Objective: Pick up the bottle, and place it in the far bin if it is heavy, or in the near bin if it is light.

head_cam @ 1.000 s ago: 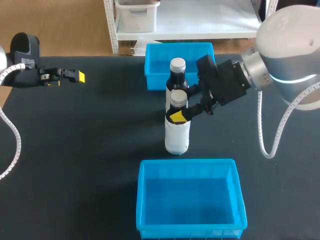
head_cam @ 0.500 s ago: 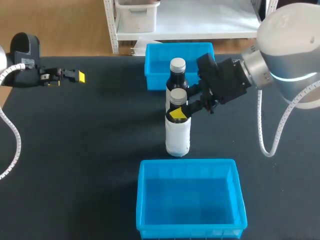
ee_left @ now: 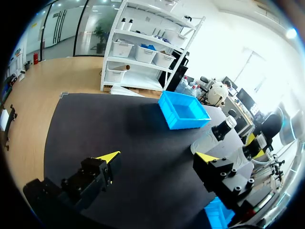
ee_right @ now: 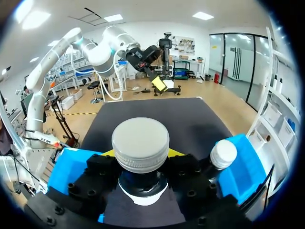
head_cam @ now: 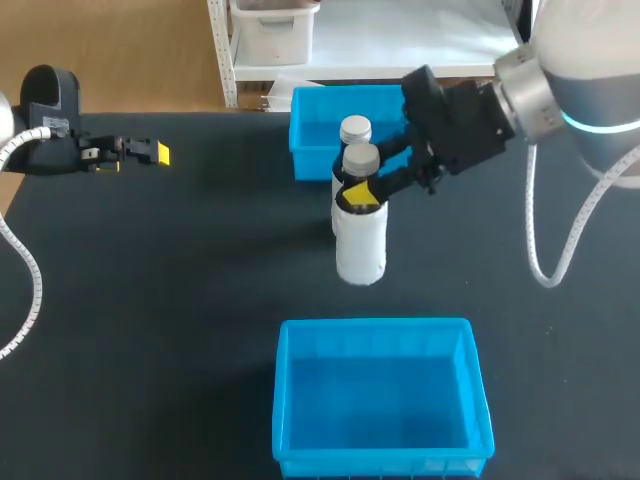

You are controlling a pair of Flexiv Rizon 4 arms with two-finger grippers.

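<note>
Your right claw (head_cam: 363, 190) pinches the bottle (head_cam: 361, 245) at its neck, mid-frame; your left claw (head_cam: 150, 152) sits spread, upper left.

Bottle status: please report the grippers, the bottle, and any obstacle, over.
Right gripper shut on white bottle, at neck, upright. Left gripper open, far aside. Second bottle close behind, before far bin.

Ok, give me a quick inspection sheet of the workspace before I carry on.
Surface: black table, flat.
Job's things: white bottle held at the neck; near bin empty; far bin partly hidden.
Clutter: dark bottle just behind the white one.
Grippers: right gripper shut on the white bottle; left gripper open, empty, off to the side.
Cables: white coiled cables hang from both arms, outside the bins.
Surroundings: white shelf with storage boxes behind the table.
</note>
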